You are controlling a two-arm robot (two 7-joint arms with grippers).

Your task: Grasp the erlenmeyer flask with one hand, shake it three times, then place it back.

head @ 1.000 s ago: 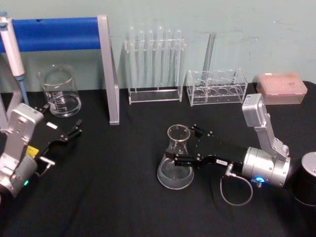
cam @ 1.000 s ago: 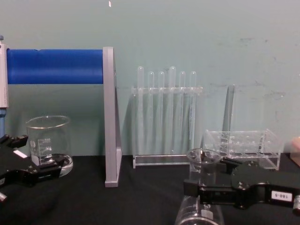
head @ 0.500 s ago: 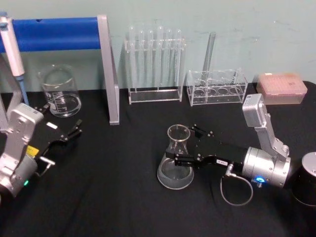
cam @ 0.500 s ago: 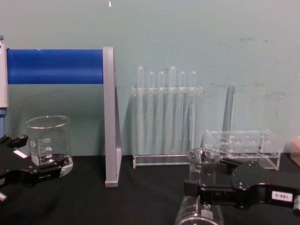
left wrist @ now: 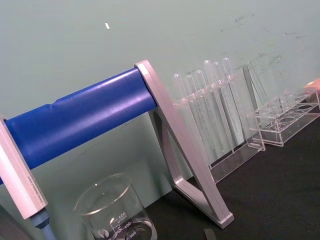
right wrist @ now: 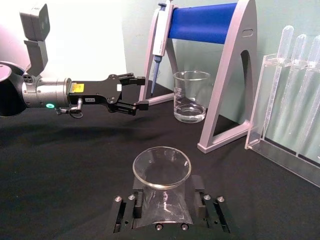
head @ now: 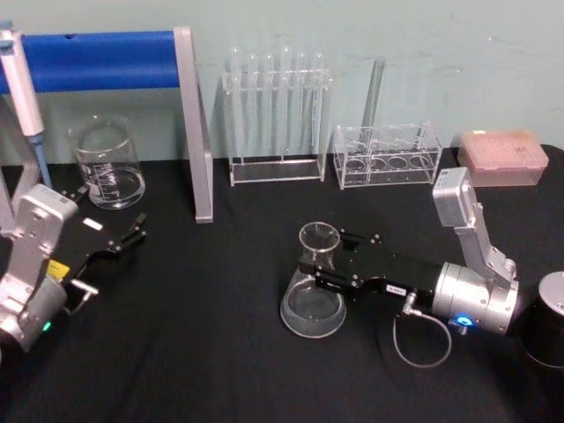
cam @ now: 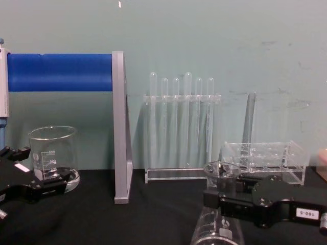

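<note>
**A:** Where is the flask?

**B:** The flask (head: pixel 312 304) stands base-down on the black table (head: pixel 203 344), towards the front and a little right of centre. The right gripper (right wrist: pixel 162 212) reaches in from the right, and its jaws are closing around the narrow neck just under the flared rim.

**A:** So the lift comes next?

**B:** It looks that way, since the base does not seem to be off the cloth yet. Smooth glass between flat jaws probably slips easily. The hold should be firm and level, the lift straight up, and the shakes short, so the wide base does not swing out of the grip.

**A:** Is there room to move?

**B:** Bare cloth lies in front of the flask and to its left. The right is the tighter side, with a cable loop (head: pixel 421 339) beside the wrist and a dark round object (head: pixel 546 328) at the table's right edge. The left gripper (head: pixel 134 236) is parked well apart on the left, jaws spread and holding nothing, with the beaker (head: pixel 107 166) just behind it.

**A:** And farther back?

**B:** The blue-barred stand (head: pixel 192 123), the tall test-tube rack (head: pixel 275 115) and the low rack (head: pixel 388 157) line the wall, well apart from the flask. Shaking directly above the starting spot should clear all of them.
</note>
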